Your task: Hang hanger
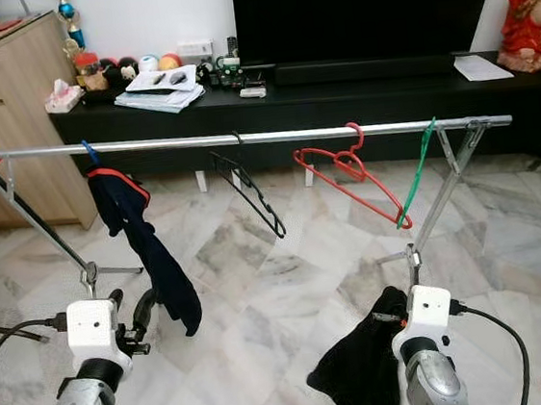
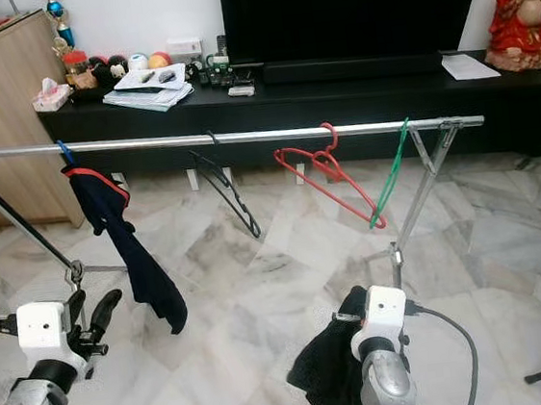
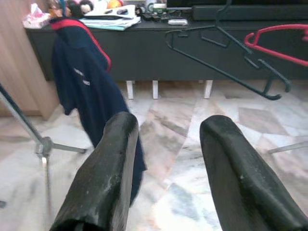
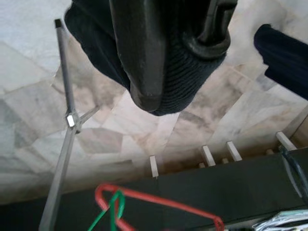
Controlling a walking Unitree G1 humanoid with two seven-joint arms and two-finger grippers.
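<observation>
A silver clothes rail (image 1: 244, 138) runs across in front of me. A navy garment with red trim (image 1: 143, 235) hangs from it on the left. A bare black hanger (image 1: 250, 190) is at the middle, and a red hanger (image 1: 349, 170) and a green hanger (image 1: 417, 172) are further right. My left gripper (image 1: 132, 309) is low, just left of the navy garment's hem, open and empty; it also appears in the left wrist view (image 3: 168, 159). My right gripper (image 4: 178, 67) is low under the rail's right end, shut on a black knit garment (image 1: 360, 362) that droops toward the floor.
The rail's slanted legs (image 1: 52, 245) (image 1: 436, 214) stand on the marble floor (image 1: 289, 288). Behind it are a long black TV bench (image 1: 337, 99) with small items, a wooden cabinet (image 1: 9, 104) at the left and a red figurine (image 1: 533, 15) at the right. Cables (image 1: 502, 333) trail beside both wrists.
</observation>
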